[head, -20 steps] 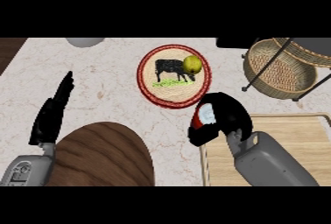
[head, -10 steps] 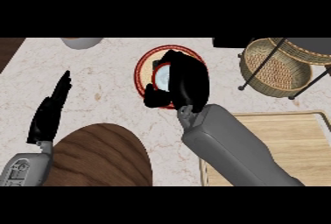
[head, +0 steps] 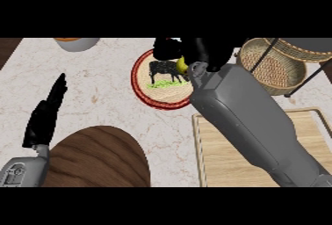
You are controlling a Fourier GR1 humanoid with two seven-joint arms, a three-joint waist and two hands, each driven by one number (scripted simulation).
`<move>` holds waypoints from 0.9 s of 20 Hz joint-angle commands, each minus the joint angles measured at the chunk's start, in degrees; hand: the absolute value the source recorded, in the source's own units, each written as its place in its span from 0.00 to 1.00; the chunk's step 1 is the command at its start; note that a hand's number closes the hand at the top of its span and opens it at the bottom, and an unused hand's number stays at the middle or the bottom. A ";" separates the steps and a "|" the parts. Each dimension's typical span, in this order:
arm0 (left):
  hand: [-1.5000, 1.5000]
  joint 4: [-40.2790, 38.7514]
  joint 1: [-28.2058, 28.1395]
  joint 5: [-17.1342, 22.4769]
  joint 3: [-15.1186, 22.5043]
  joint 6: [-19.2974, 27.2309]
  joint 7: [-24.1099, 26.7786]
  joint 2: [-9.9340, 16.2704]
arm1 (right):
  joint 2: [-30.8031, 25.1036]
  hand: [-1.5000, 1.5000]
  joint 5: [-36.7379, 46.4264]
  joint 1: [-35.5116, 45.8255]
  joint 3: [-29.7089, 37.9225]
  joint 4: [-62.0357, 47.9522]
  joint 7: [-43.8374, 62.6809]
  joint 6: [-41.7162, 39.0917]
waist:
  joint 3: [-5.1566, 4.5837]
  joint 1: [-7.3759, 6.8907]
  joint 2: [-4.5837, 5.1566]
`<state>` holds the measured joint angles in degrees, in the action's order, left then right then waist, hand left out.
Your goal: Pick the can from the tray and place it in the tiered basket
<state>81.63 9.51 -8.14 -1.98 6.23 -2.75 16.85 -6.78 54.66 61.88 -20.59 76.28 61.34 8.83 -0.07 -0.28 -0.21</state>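
Marble counter (head: 103, 79) carries plate (head: 148, 90), wooden tray (head: 224, 158), tiered basket (head: 276, 66).

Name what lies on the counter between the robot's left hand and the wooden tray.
In the head view, between the left hand and the wooden tray lie bare marble counter and the top of a dark round wooden board.
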 commanded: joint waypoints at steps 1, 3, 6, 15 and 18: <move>0.50 1.74 -0.38 1.11 -0.95 -1.80 -2.33 1.11 | -2.84 1.00 1.41 3.18 3.20 -0.97 3.69 -7.47 | 0.05 0.11 -0.01; 0.50 1.18 -0.85 -1.01 0.30 1.04 -0.18 -1.51 | -3.90 1.00 -1.15 3.49 5.68 0.97 1.56 -10.69 | 0.05 0.35 0.02; 0.50 1.20 -2.13 -0.63 -1.47 -0.29 1.75 0.66 | -5.88 1.00 -5.28 5.17 11.98 -2.02 -3.84 -9.57 | 0.05 -0.09 0.14; 0.50 0.51 -1.31 -1.68 -0.21 -0.41 1.01 -1.49 | -11.86 1.00 0.17 5.82 11.74 -14.91 -14.63 -9.37 | 0.02 -0.28 0.44; 0.50 1.12 -1.14 -2.39 1.01 0.44 -0.33 -2.99 | -16.16 1.00 3.65 5.71 10.43 -18.30 -15.46 -11.58 | 0.02 -0.10 0.40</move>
<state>83.19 8.58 -9.52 -2.24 5.80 -3.06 15.55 -18.78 54.84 67.72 -9.19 61.74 47.63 -1.02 -0.04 -0.58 0.19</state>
